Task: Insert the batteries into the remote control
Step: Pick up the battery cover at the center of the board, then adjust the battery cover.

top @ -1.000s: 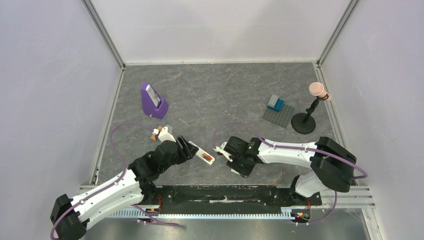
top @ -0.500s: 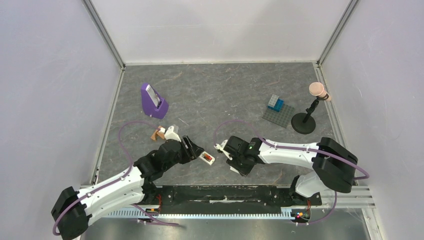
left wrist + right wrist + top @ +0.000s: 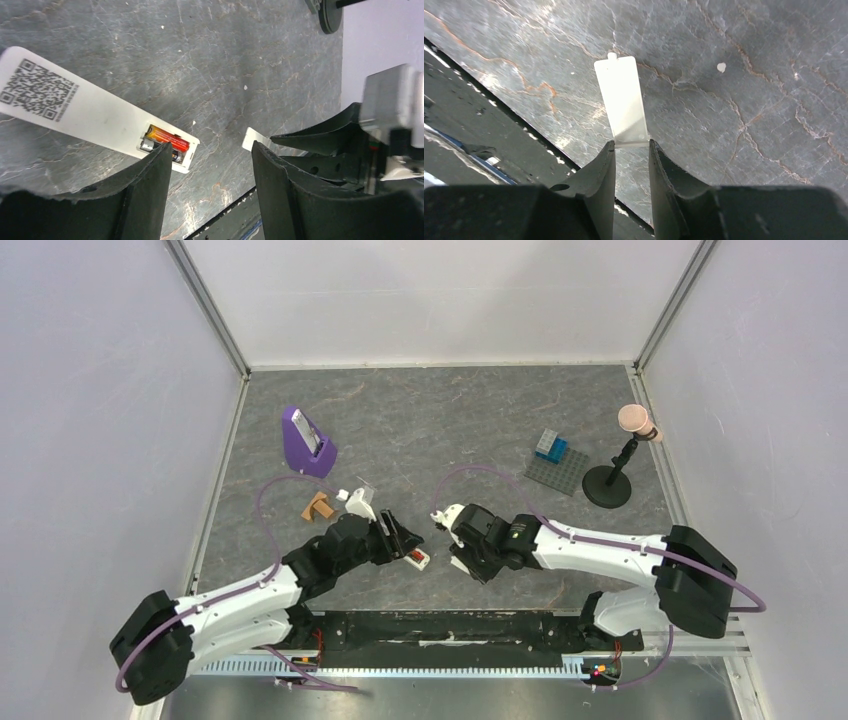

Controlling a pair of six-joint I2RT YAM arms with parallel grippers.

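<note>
Tally of things in view, by kind.
Two white-and-black robot arms, left and right. One slim white rectangular plastic remote control. Two small cylindrical batteries: one red-orange, one dark with a silvery tip. One flat white plastic strip. One purple wedge-shaped stand. One small brown block. One grey studded baseplate; blue bricks on it, number unclear. One black round-footed stand with a pink tip.

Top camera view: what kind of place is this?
Probably a robotics lab test cell: plain white panel walls box in a grey stone-patterned tabletop, with two white robot arms bolted at its near edge.
</note>
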